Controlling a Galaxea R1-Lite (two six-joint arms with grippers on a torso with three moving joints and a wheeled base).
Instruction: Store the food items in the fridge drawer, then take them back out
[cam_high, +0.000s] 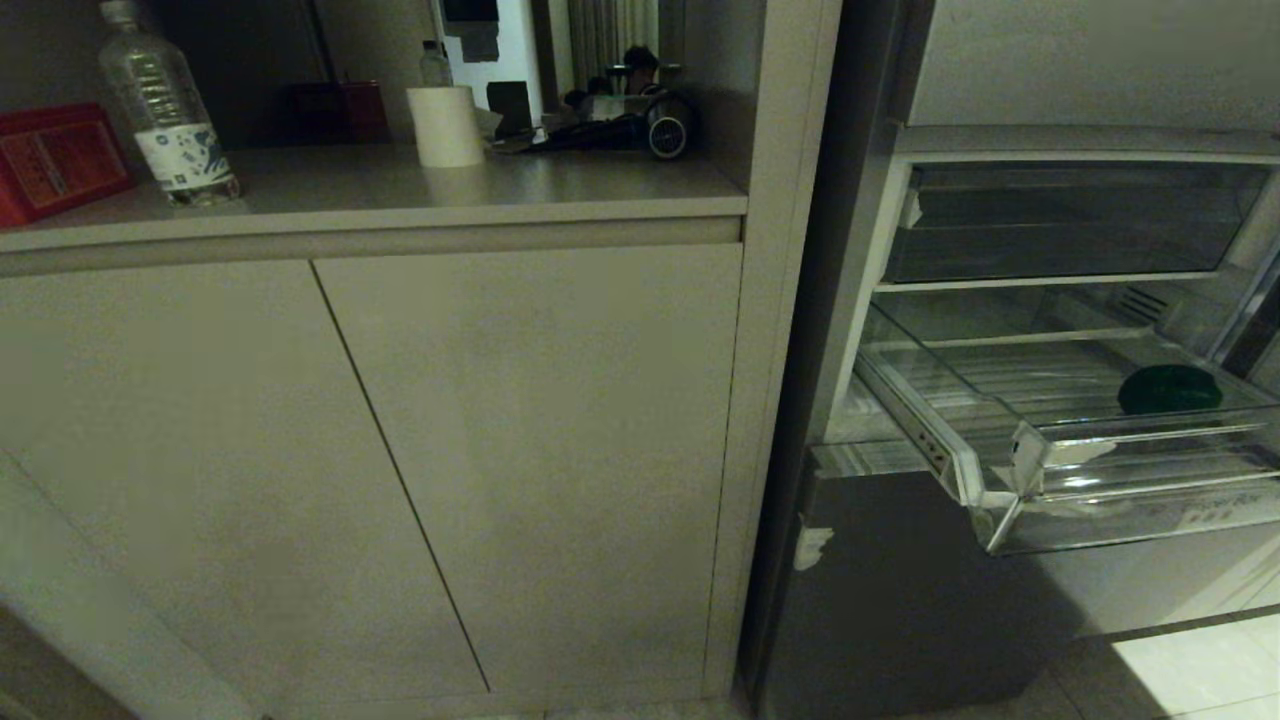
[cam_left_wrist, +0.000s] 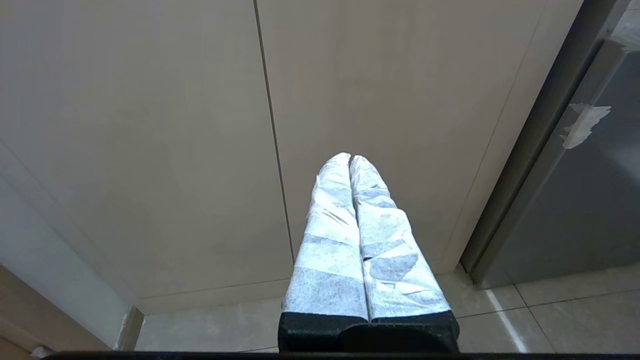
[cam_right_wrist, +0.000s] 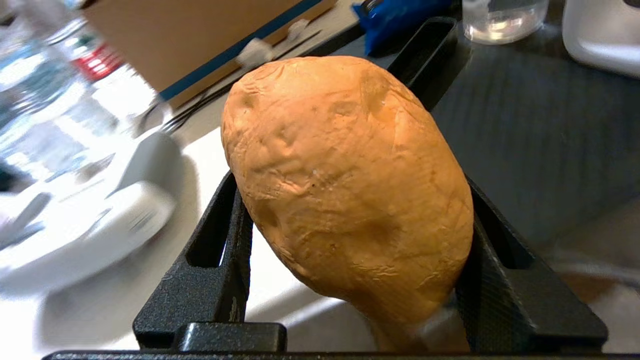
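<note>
Orange item gripped, drawer waiting

Right gripper (cam_right_wrist: 350, 200) clamps the brownish-orange food item (cam_right_wrist: 345, 185), apparently away from the fridge drawer (cam_high: 1040, 470), where the green item (cam_high: 1168, 389) lies; left gripper (cam_left_wrist: 351, 162) closed, empty.

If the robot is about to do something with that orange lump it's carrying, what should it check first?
1. Grip: right hand shut on the brownish-orange food item: ok.
2. Fridge drawer pulled out: ok.
3. Bare ribbed floor left of the dark green food item: ok.
4. Right hand's path to the drawer: cannot tell; it is outside the head view.
5. Left hand shut and parked by the cabinet doors: ok.
</note>
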